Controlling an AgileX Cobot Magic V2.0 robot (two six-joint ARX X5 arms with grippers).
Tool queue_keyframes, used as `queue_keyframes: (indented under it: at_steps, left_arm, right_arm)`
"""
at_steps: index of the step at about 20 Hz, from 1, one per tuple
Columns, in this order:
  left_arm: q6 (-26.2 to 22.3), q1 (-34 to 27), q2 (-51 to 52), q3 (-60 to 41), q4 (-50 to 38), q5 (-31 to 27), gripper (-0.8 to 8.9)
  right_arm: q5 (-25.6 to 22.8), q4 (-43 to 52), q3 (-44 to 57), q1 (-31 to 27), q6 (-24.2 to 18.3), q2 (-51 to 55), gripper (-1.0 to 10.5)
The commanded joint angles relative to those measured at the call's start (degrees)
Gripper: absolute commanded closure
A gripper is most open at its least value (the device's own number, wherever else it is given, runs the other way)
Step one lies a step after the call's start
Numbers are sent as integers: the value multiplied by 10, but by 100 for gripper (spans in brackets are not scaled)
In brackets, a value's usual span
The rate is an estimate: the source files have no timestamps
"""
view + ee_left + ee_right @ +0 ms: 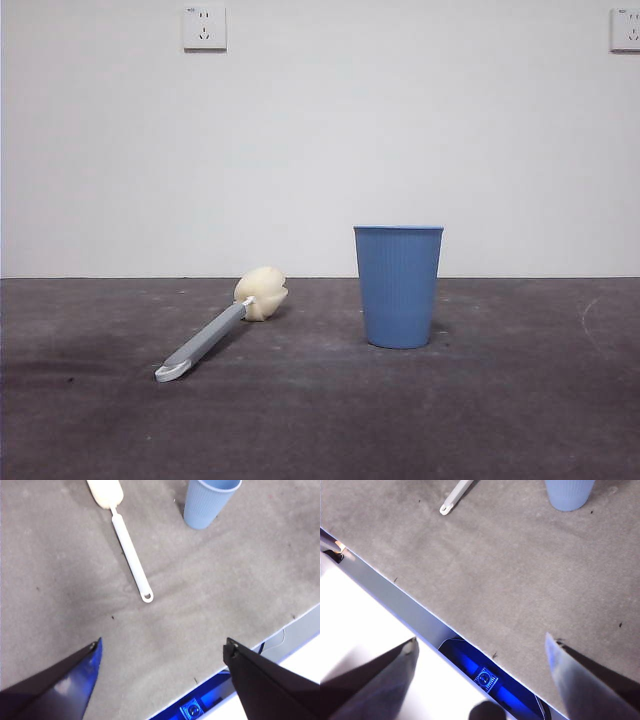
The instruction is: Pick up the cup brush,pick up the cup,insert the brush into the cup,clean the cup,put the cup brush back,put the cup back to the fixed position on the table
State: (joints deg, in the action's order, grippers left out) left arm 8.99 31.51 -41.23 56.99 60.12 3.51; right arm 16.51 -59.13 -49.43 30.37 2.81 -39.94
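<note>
The cup brush point(215, 332) lies flat on the table point(480, 420), left of centre, its cream sponge head point(262, 293) pointing towards the back wall. The blue ribbed cup point(398, 286) stands upright to its right, a short gap between them. In the left wrist view the cup brush point(129, 547) and the cup point(207, 502) lie well beyond my left gripper point(162, 649), which is open and holds nothing. My right gripper point(480, 642) is open too, hovering over the table's front edge point(395, 597), far from the cup point(569, 494) and the brush's hooked handle tip point(451, 502).
A white wall with two power sockets point(204, 28) rises behind the table. The table's front edge point(280, 635) runs close under both grippers, with a blue-lit part point(487, 680) below it. Neither arm shows in the front view.
</note>
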Motion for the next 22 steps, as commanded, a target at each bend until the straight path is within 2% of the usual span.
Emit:
queue_keyframes:
  at_steps: [1, 2, 3, 4, 7, 22]
  left_arm:
    - [-7, 0, 1, -3, 6, 1, 492]
    - [-7, 0, 1, -3, 7, 0, 597]
    - [-7, 0, 1, -3, 7, 0, 746]
    - [-7, 0, 1, -3, 7, 0, 834]
    - [-7, 0, 1, -3, 7, 0, 822]
    - [-7, 0, 1, -3, 10, -4, 817]
  right_arm:
    - [2, 2, -4, 1, 4, 1, 703]
    - [4, 2, -4, 1, 4, 1, 792]
    - [21, 2, -4, 1, 3, 1, 883]
    - [44, 4, -4, 1, 3, 1, 936]
    - [78, 13, -4, 1, 3, 1, 958]
    - [72, 13, -4, 1, 14, 3, 945]
